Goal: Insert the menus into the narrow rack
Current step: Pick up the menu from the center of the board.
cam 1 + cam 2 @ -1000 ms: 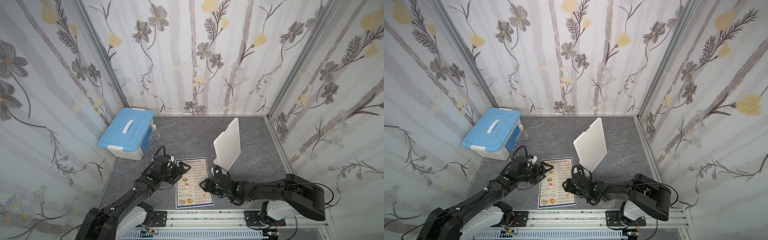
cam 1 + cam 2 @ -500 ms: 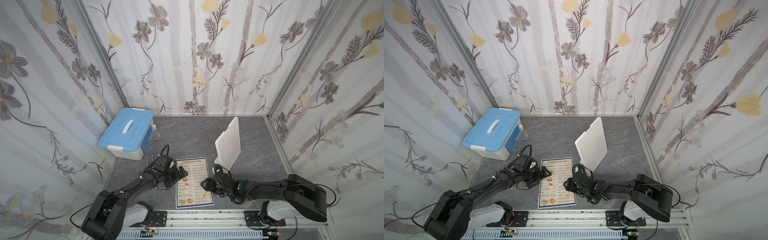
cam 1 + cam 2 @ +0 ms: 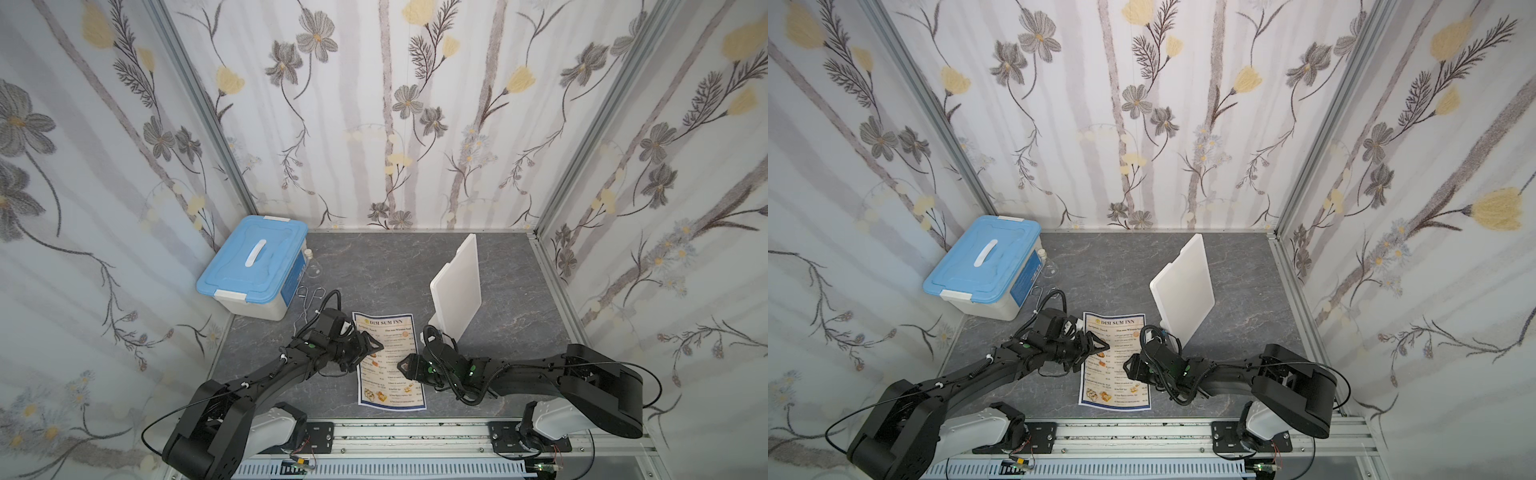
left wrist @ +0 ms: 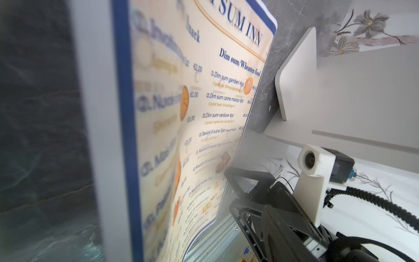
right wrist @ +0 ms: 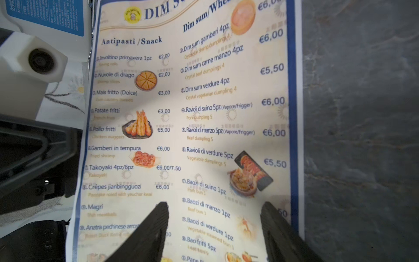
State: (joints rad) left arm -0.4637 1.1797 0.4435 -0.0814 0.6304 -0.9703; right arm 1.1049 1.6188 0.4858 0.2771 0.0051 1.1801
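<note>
The menus are a single glossy cream sheet with a blue border [image 3: 388, 365] [image 3: 1115, 370], headed "DIM SUM INN", lying on the grey table near the front. My left gripper [image 3: 370, 350] [image 3: 1100, 348] is low at the sheet's left edge; its jaws are part open and closing. In the left wrist view the menu [image 4: 199, 118] takes up the middle-left of the frame and bows upward. My right gripper [image 5: 214, 208] [image 3: 405, 365] is open over the sheet's right half, one finger [image 5: 158, 217] on either side of the print. The narrow rack [image 3: 457, 286] [image 3: 1183, 286] [image 4: 294, 74], a thin white sleeve, stands just behind the right gripper.
A white storage box with a blue lid [image 3: 253, 262] [image 3: 984, 257] sits at the back left against the wall. A thin metal wire tool [image 3: 309, 297] and a small bottle [image 3: 307, 253] lie beside it. Flowered walls close in three sides.
My left gripper is still at the menu's left edge and its jaws have narrowed. The right gripper, the menu and the rack have hardly moved.
</note>
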